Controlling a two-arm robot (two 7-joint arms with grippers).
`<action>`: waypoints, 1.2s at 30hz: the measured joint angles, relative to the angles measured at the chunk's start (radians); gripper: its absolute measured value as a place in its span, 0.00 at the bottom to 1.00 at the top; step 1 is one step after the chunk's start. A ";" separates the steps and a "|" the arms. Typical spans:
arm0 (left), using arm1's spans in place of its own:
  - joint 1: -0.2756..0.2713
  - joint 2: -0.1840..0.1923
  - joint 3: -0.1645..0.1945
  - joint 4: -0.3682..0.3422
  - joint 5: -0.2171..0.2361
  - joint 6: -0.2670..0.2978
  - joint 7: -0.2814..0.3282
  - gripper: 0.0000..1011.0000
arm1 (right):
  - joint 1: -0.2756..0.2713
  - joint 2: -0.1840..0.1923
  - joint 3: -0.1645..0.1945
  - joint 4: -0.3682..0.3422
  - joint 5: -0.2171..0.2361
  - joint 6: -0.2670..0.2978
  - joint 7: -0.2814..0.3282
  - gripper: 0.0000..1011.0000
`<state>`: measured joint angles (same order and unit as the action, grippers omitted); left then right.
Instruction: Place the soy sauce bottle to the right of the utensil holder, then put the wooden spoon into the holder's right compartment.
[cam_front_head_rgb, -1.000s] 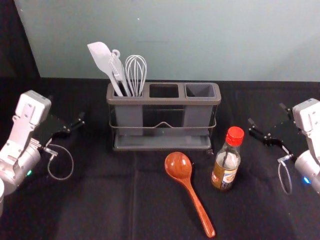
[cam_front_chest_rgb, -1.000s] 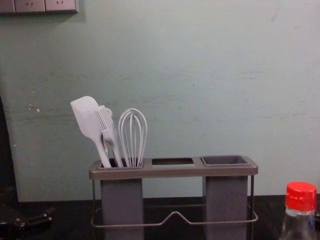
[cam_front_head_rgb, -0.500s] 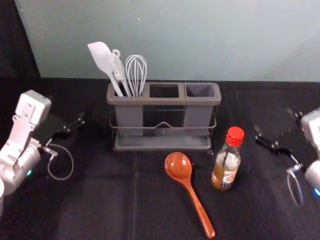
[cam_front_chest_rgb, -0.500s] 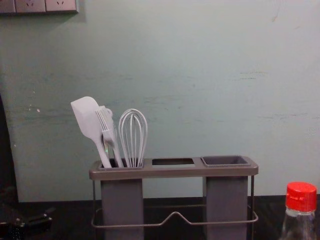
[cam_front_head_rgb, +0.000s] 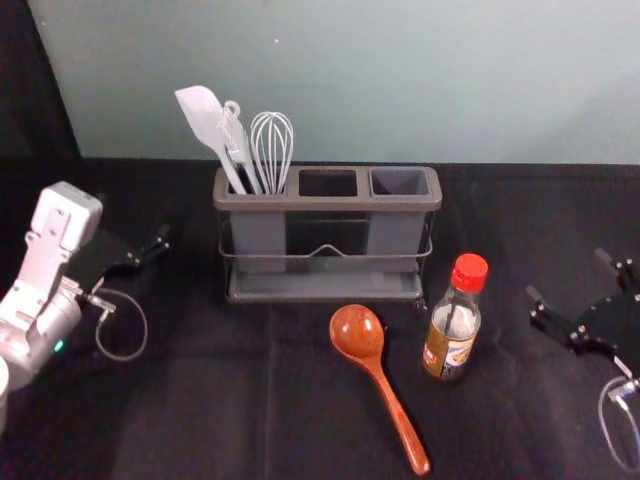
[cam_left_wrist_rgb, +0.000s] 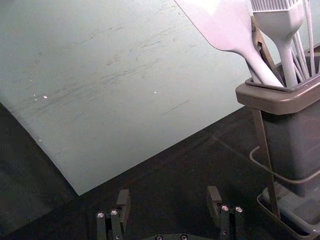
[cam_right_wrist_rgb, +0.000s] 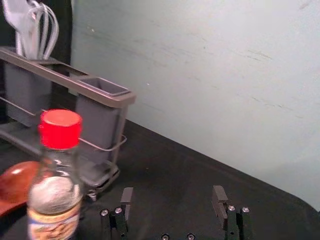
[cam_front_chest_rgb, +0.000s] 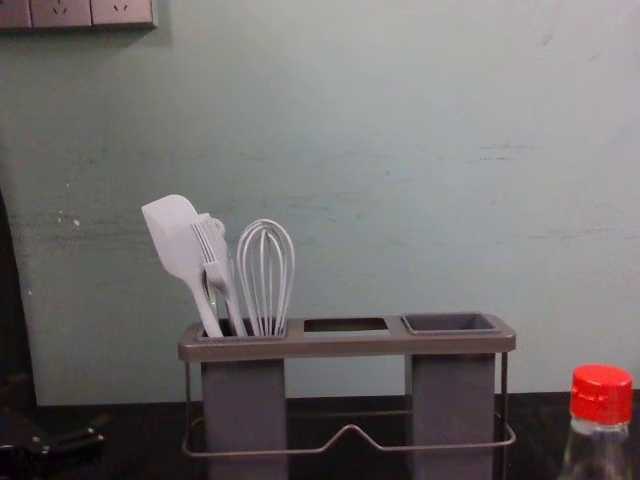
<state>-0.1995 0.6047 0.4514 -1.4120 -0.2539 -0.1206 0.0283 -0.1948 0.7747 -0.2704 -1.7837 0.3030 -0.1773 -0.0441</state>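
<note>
Both are open: the right gripper (cam_right_wrist_rgb: 173, 195), likely to grab the bottle (cam_front_head_rgb: 453, 325) left of its fingers; the left gripper (cam_left_wrist_rgb: 168, 196), resting beside the holder (cam_front_head_rgb: 325, 203).

A small, clear, round soy sauce bottle with a red cap and a colourful label (cam_front_head_rgb: 450, 348) is standing upright, just in front of the holder's right end and slightly right of it. A glossy reddish-brown wooden spoon (cam_front_head_rgb: 357, 331) is lying left of the bottle, its round bowl pointing toward the holder, its handle slanting nearer and rightward. The long grey rectangular utensil holder with three top openings (cam_front_head_rgb: 330, 203) is standing upright behind both.
</note>
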 joint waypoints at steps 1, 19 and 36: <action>0.000 0.000 0.000 0.000 0.000 0.000 0.000 0.99 | -0.013 0.004 0.007 -0.010 0.004 -0.002 0.001 0.99; 0.000 0.000 0.000 0.000 0.000 0.000 0.000 0.99 | -0.126 0.016 0.055 -0.101 0.182 -0.095 0.201 0.99; 0.000 0.000 0.000 0.000 0.000 0.000 0.000 0.99 | 0.080 -0.144 -0.045 0.011 0.161 -0.022 0.289 0.99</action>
<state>-0.1996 0.6047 0.4514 -1.4120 -0.2539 -0.1205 0.0283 -0.1144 0.6302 -0.3156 -1.7730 0.4643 -0.1991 0.2445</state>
